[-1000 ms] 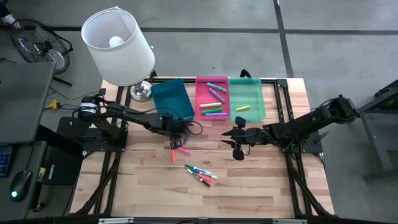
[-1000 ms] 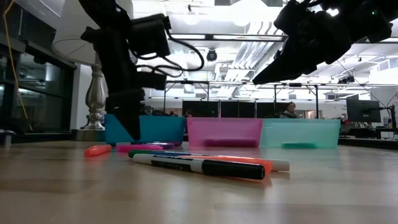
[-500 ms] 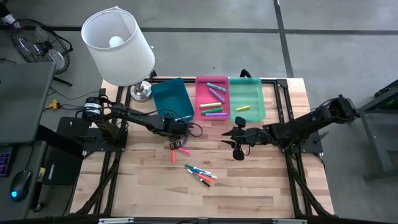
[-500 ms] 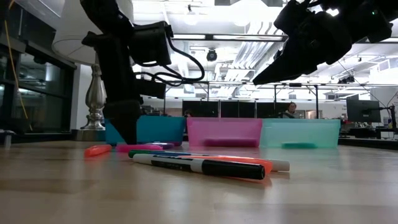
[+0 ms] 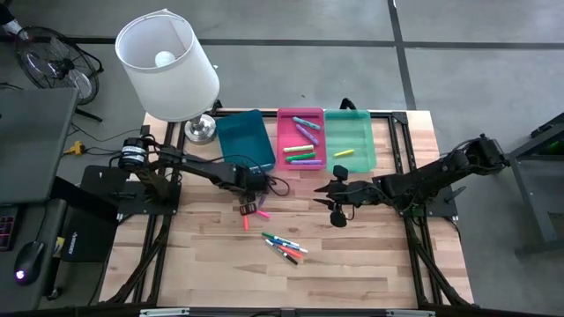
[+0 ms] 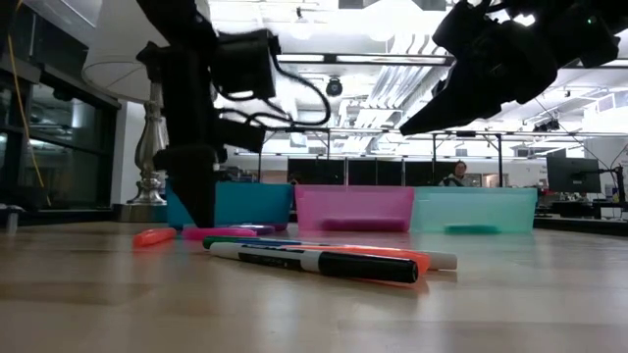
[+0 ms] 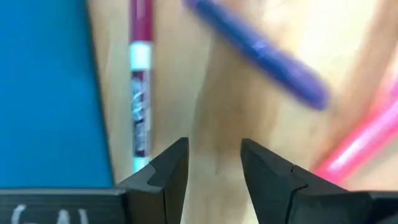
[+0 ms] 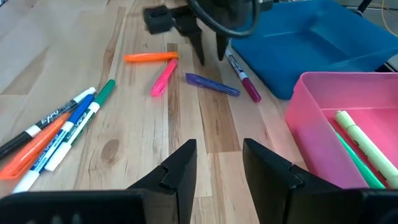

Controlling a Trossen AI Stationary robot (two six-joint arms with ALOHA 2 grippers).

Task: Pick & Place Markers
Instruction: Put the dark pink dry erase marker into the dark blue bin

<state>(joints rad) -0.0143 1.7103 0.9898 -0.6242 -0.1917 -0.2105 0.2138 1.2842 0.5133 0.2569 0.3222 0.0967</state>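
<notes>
Your left gripper (image 7: 211,165) hangs low over the bench (image 5: 370,255) just off the blue tray (image 5: 244,139)'s near edge, jaws parted and holding nothing, with a magenta marker (image 7: 140,81), a purple marker (image 7: 261,50) and a pink marker (image 7: 364,140) lying around it. Your right gripper (image 8: 217,165) hovers mid-bench, also parted and empty. More markers (image 5: 285,247) lie nearer the front edge; others sit in the pink tray (image 5: 301,141) and green tray (image 5: 351,136).
</notes>
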